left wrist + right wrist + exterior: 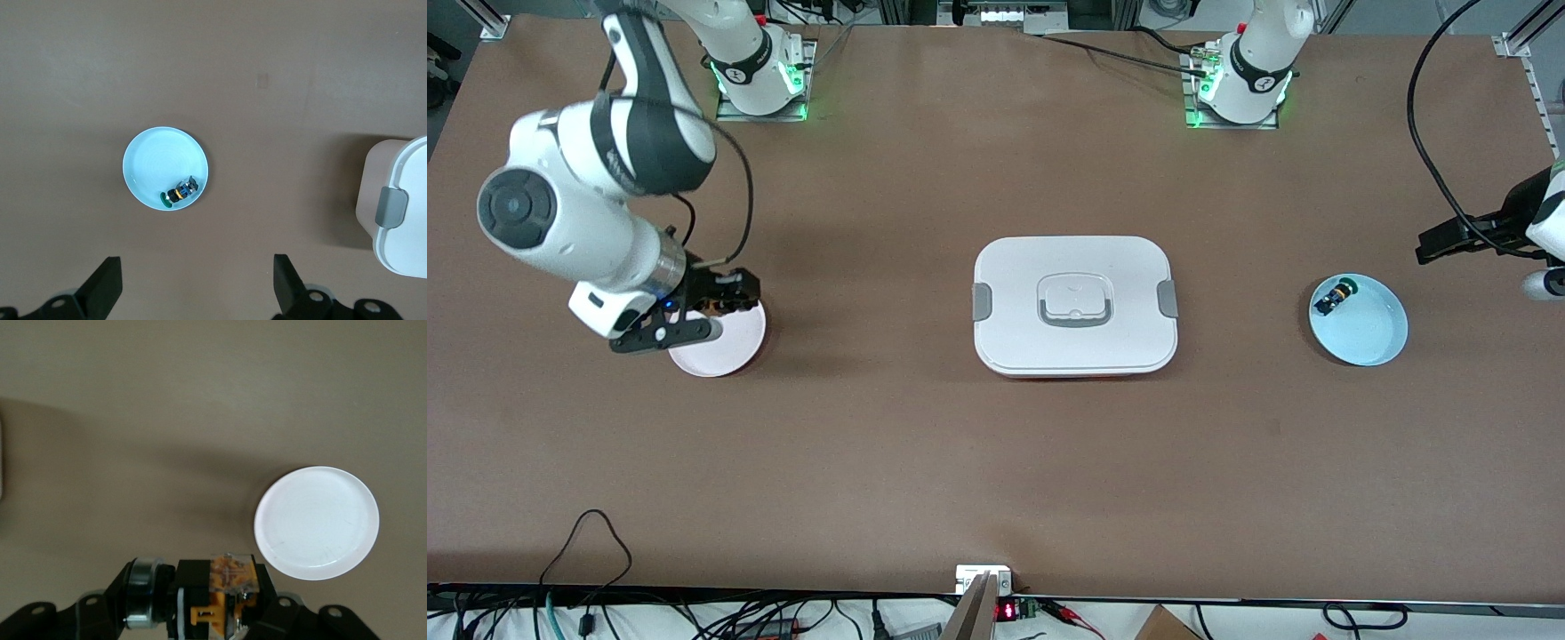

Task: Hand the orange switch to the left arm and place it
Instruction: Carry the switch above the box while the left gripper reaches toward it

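Note:
My right gripper [710, 308] is shut on the orange switch [713, 307] and holds it high over the edge of a white plate [725, 347] at the right arm's end of the table. In the right wrist view the switch [220, 593] shows its black body, orange parts and metal ring between the jaws of the right gripper [207, 613], beside the plate [317, 523]. The white box [1014, 293] with grey clips stands mid-table. My left gripper [1436, 244] is open and empty, up over the table at the left arm's end; in its wrist view the left gripper [197, 283] shows wide apart.
A light blue plate [1369, 329] at the left arm's end holds a small black switch with a green cap [1336, 296]; both show in the left wrist view, the plate [157, 163] and the switch [179, 193], with the box's corner [407, 213] nearby. Cables hang along the table's near edge.

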`<act>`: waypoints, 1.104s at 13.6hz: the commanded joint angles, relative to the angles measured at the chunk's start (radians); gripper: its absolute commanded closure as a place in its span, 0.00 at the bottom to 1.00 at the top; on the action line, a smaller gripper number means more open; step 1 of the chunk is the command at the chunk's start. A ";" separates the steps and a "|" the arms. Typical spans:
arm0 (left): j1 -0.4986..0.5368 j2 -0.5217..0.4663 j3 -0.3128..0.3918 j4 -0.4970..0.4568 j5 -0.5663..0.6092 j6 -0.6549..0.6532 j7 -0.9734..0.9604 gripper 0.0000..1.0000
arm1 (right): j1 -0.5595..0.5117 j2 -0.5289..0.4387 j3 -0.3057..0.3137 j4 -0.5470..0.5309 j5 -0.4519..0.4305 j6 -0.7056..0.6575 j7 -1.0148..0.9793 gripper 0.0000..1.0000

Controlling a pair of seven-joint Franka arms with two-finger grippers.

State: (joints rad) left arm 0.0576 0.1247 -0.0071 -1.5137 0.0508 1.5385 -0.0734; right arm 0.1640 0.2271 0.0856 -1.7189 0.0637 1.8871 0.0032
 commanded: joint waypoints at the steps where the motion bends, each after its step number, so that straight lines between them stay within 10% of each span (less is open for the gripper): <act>1: -0.001 -0.017 0.002 -0.007 -0.016 0.000 -0.002 0.00 | -0.003 -0.052 0.049 0.045 0.118 -0.037 -0.142 0.83; 10: 0.001 -0.016 0.002 -0.008 -0.055 0.000 -0.005 0.00 | 0.006 -0.072 0.134 0.131 0.523 0.104 -0.875 0.84; 15: 0.007 0.013 0.010 -0.025 -0.470 -0.018 -0.016 0.00 | 0.035 -0.005 0.138 0.130 0.854 0.153 -1.401 0.82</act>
State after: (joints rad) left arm 0.0598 0.1276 -0.0012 -1.5209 -0.2643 1.5259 -0.0771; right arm 0.1873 0.1813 0.2215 -1.5959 0.8192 2.0053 -1.2011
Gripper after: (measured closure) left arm 0.000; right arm 0.278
